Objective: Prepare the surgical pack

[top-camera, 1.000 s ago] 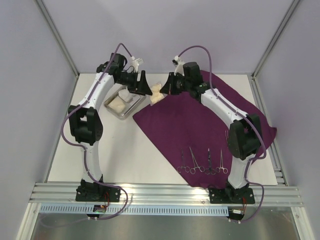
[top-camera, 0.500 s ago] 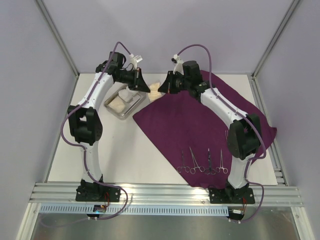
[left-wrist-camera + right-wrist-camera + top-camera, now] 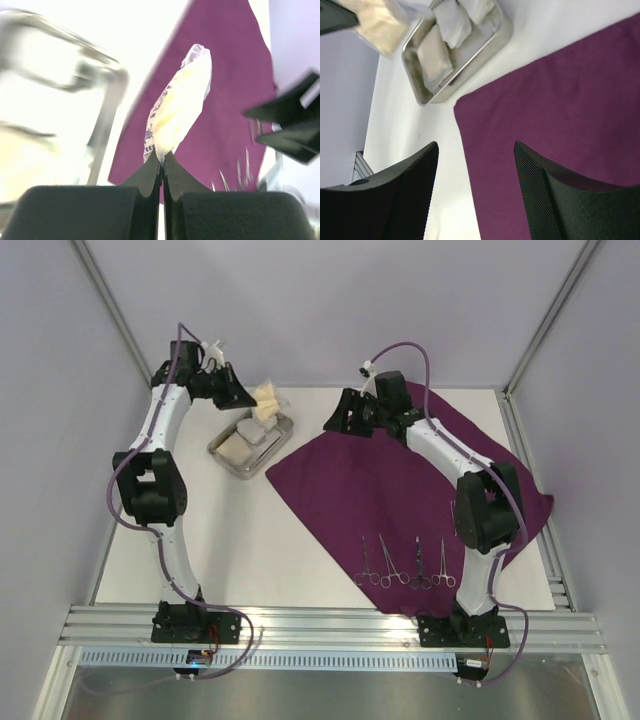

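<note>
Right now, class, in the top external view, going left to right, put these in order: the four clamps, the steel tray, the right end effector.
steel tray → right end effector → four clamps

Left arm reaches to the far left corner, gripper raised, fingers pinched on a gauze pad. Right arm extends forward, gripper spread wide.
</note>
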`<state>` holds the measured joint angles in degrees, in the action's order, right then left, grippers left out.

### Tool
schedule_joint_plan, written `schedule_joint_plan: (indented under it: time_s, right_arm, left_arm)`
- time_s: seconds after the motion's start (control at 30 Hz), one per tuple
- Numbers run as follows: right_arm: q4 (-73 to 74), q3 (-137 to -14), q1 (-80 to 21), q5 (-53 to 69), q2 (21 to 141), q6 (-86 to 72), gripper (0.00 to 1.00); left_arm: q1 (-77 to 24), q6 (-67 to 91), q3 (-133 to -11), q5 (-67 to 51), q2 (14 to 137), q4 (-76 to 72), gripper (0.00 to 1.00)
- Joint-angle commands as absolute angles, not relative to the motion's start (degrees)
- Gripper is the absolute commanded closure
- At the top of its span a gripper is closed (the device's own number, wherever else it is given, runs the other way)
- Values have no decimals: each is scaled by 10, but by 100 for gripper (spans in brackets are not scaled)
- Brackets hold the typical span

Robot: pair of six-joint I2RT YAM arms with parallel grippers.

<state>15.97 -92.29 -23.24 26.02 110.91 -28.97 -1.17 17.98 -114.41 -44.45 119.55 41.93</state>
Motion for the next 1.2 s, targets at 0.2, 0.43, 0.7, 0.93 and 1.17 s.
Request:
schedule_joint_plan:
  time_s: [0.2, 0.43, 0.7, 0.93, 1.17]
  right_arm:
    - [164, -887, -224, 247, 1073, -297, 36]
    - [179, -886, -224, 242, 1070, -283, 36]
    - [188, -894, -224, 247, 1072, -280, 37]
    - [203, -903, -224, 244, 1072, -271, 37]
    - [215, -903, -224, 228, 1066, -266, 36]
  left_arm:
    - [34, 296, -1136, -381, 1273, 307, 100]
    - [34, 328, -1096, -407, 1300, 279, 100]
    - [34, 349, -999, -410, 1276, 182, 100]
    - [33, 359, -968, -399, 1274, 147, 100]
    - [29, 354, -970, -400, 1276, 168, 86]
